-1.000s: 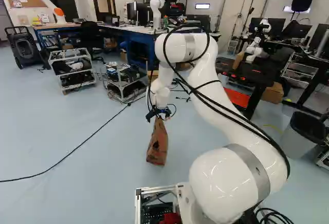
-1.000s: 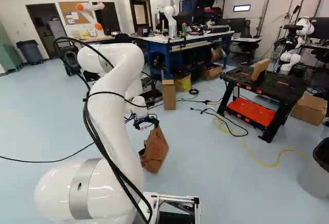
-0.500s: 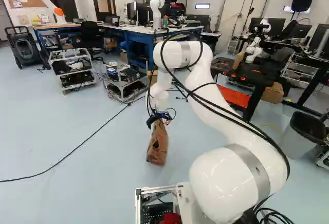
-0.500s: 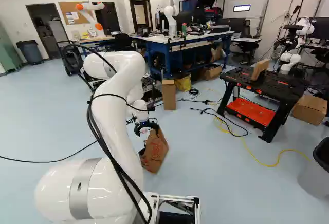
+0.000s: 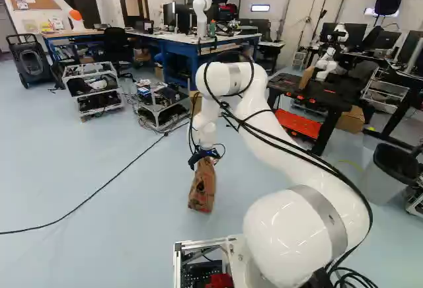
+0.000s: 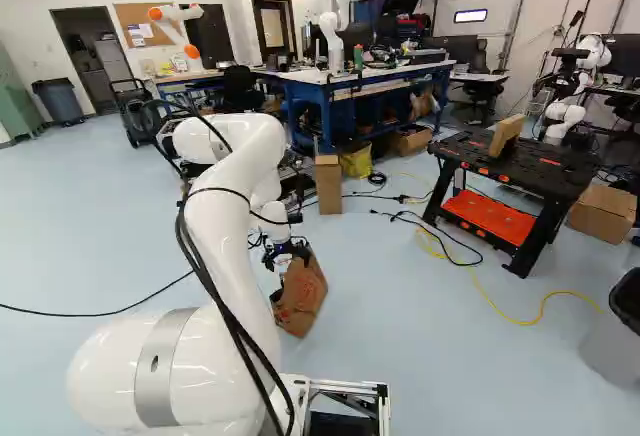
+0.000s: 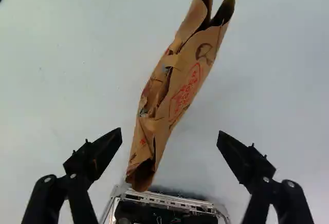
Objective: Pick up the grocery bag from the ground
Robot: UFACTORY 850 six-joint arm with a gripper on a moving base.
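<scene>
Pale blue floor (image 5: 73,143), brown paper bag (image 7: 174,88) with red lettering (image 7: 184,96), jaws wide apart, gripping nothing

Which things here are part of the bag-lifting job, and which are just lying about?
Part of the job:
- paper grocery bag
- open hand
- white arm

Just lying about:
- black-and-orange workbench
- tall cardboard box
- trash can
- backpack

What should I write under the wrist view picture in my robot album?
The open gripper reaches down toward a crumpled paper bag on the floor.
</scene>
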